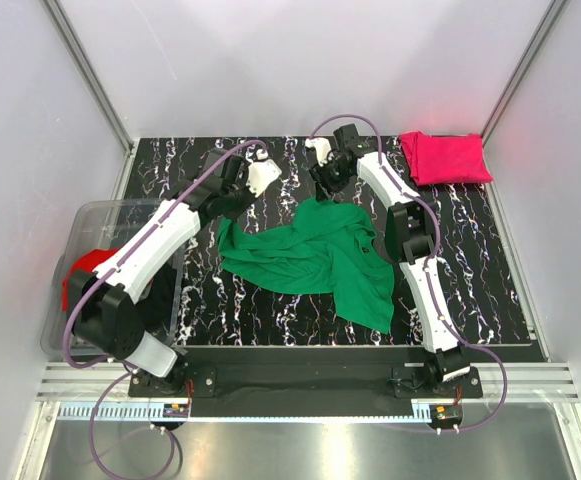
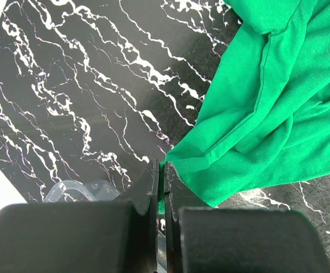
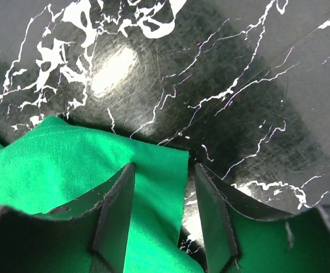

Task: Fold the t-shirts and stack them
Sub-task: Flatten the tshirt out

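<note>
A bright green t-shirt (image 1: 315,255) lies crumpled and spread in the middle of the black marbled table. My left gripper (image 1: 228,212) is shut on its left corner. In the left wrist view that gripper (image 2: 162,165) pinches a thin fold of the green cloth (image 2: 267,114). My right gripper (image 1: 325,192) hovers at the shirt's far edge. Its jaws (image 3: 165,166) stand open astride a flap of the green shirt (image 3: 68,159), not closed on it. A folded magenta-pink t-shirt (image 1: 445,157) lies at the back right. A red t-shirt (image 1: 90,265) sits in the bin.
A clear plastic bin (image 1: 80,215) stands on the table's left side beside the left arm; its rim (image 2: 68,190) shows in the left wrist view. White walls close in the table on the left, back and right.
</note>
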Controlling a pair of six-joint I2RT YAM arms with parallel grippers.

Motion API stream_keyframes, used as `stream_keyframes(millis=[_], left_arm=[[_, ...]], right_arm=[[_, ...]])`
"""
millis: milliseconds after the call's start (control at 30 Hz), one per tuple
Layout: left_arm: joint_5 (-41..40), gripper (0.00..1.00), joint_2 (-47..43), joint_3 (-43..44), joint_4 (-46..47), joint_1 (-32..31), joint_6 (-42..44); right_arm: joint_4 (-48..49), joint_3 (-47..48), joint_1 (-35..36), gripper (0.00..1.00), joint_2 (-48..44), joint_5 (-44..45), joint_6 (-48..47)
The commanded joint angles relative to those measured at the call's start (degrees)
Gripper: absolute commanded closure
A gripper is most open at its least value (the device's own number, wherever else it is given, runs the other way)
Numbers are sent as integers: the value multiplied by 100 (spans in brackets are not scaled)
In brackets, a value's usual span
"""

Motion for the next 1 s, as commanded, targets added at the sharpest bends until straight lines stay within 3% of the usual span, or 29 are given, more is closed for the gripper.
stream_keyframes(millis=[0, 100, 167, 200, 300, 500, 633, 967], left_arm=[[111, 100, 27, 321, 207, 31, -78], [120, 100, 71, 374, 207, 31, -78], [120, 100, 80, 400, 207, 31, -78], [120, 100, 97, 409, 207, 31, -78], [102, 100, 106, 436, 207, 31, -78], [-11, 100, 133, 567, 216, 40, 70], [-477, 100, 203, 857, 383, 198, 238], [-768, 100, 554, 2762, 410, 348, 537]], right_arm=[[131, 297, -4, 46, 141, 47, 176], [149, 333, -4, 53, 193, 21, 185], [149, 333, 4, 64, 211, -40, 177], [140, 315, 4, 76, 211, -49, 185], [140, 271, 4, 87, 150, -41, 142], [262, 604, -57, 95, -175, 521, -34], [640, 676, -276, 99, -912, 1320, 27], [1080, -473, -839, 100, -3838, 1936, -447]])
